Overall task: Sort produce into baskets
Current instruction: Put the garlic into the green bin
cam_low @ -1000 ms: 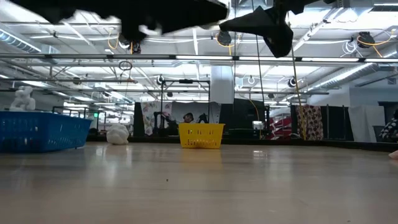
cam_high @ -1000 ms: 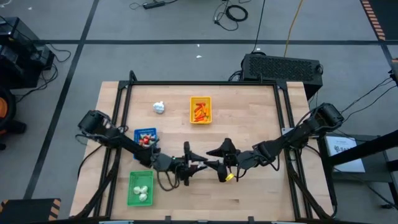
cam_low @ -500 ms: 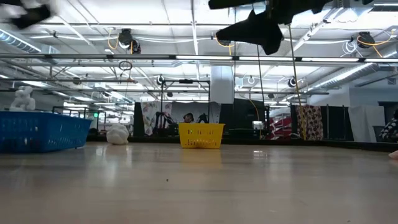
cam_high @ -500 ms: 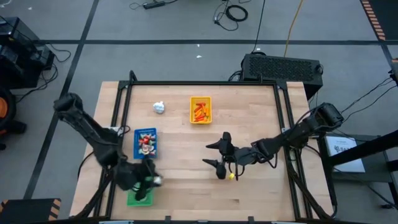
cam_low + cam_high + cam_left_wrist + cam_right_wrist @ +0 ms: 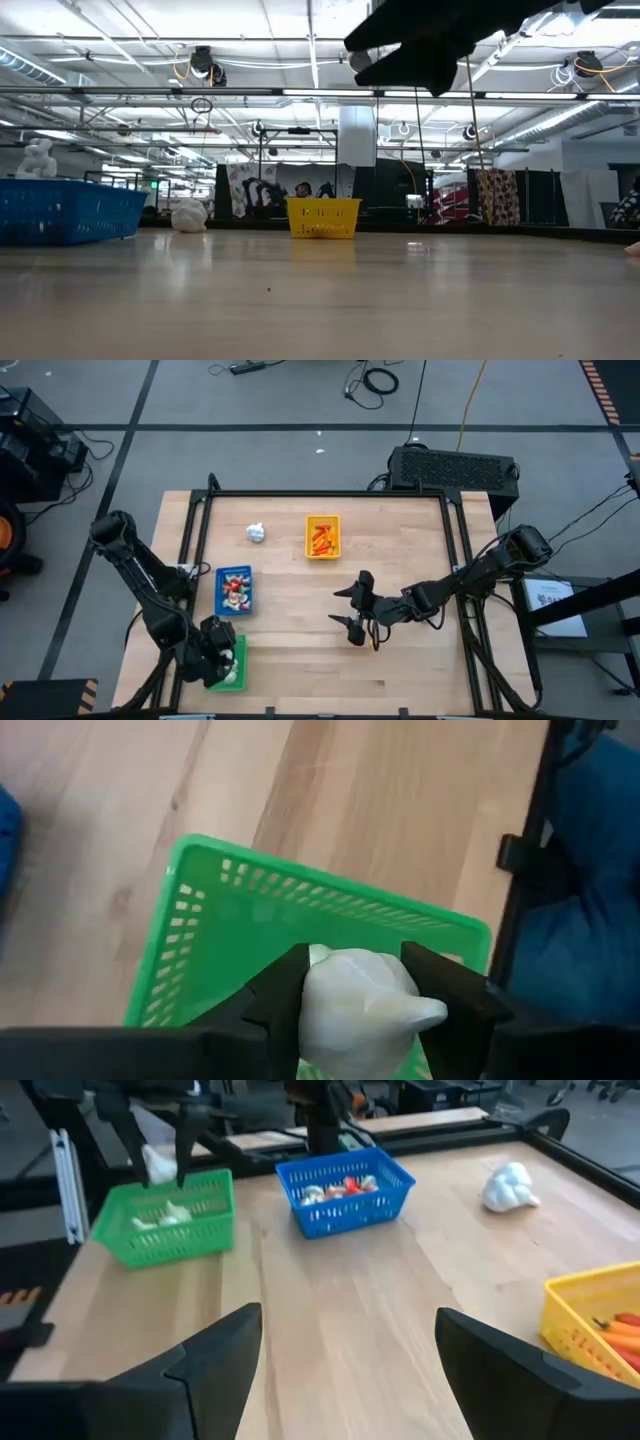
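**Garlic bulb over the green tray: let it go cleanly**

The whitish garlic bulb (image 5: 355, 1005) you are carrying sits clamped between the left gripper (image 5: 368, 990) fingers, directly above the green tray (image 5: 200, 910). From the right wrist view you can see the same bulb (image 5: 159, 1164) hanging over that tray's near end, clear of the bulbs already lying inside. The tray sits at the table's front left corner, just in front of the blue tray (image 5: 235, 589), which holds red-and-white pieces.

To do this step well, you want the bulb lower before releasing; it appears to hang well above the tray floor, and a rounded piece dropped from height may bounce over the shallow wall. Keep it centred over the tray, not over the rim nearest the table edge. Spread the fingers fully and lift straight up, so that neither finger drags the light tray.

Farther out, one more whitish bulb (image 5: 256, 532) lies loose on the table near the back, left of the yellow tray (image 5: 322, 537), which holds the orange-red pieces. The blue tray looks like the place for your next pick.

The right gripper (image 5: 352, 607) waits above mid-table with its fingers spread wide and nothing between them. Leave it there; it is well apart from your drop.
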Controlling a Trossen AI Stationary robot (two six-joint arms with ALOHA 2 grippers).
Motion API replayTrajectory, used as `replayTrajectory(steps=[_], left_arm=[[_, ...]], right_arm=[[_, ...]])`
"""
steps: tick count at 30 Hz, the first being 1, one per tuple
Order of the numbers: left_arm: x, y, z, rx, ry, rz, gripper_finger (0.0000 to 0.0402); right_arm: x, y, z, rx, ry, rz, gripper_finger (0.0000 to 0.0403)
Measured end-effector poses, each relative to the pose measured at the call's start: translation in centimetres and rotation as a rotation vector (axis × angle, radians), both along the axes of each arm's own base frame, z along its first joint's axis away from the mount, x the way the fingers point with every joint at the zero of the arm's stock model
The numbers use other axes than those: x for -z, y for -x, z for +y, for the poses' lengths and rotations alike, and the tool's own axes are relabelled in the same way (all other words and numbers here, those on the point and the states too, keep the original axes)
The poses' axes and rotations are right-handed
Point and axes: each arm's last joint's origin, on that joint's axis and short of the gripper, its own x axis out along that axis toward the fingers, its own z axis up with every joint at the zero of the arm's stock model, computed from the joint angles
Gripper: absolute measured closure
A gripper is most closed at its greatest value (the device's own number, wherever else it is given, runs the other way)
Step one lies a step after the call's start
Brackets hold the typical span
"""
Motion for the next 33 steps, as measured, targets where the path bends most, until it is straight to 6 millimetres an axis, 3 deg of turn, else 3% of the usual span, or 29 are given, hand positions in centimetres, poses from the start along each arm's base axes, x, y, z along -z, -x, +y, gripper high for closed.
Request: replayTrajectory(steps=[12, 18, 22, 27, 33], left_arm=[[0.2, -0.5, 0.8, -0.033, -0.025, 0.039, 0.0168], [-0.2, -1.5, 2.0, -0.052, 0.005, 0.052, 0.0161], [-0.7, -3.0, 3.8, -0.060, -0.041, 0.000, 0.0160], [-1.1, -5.4, 7.5, -0.008, -0.226, -0.095, 0.0160], [-2.0, -8.7, 11.5, 0.123, -0.401, -0.252, 0.0160]], right_arm=[[0.3, 0.1, -0.1, -0.006, 0.045, 0.042, 0.0115], [0.3, 0.1, -0.2, -0.011, 0.070, 0.046, 0.0115], [0.3, 0.0, -0.4, -0.002, 0.065, 0.045, 0.0115], [0.4, 0.1, -0.4, 0.008, 0.042, 0.050, 0.0115], [1.3, 1.4, -0.8, 0.046, -0.036, 0.208, 0.0115]])
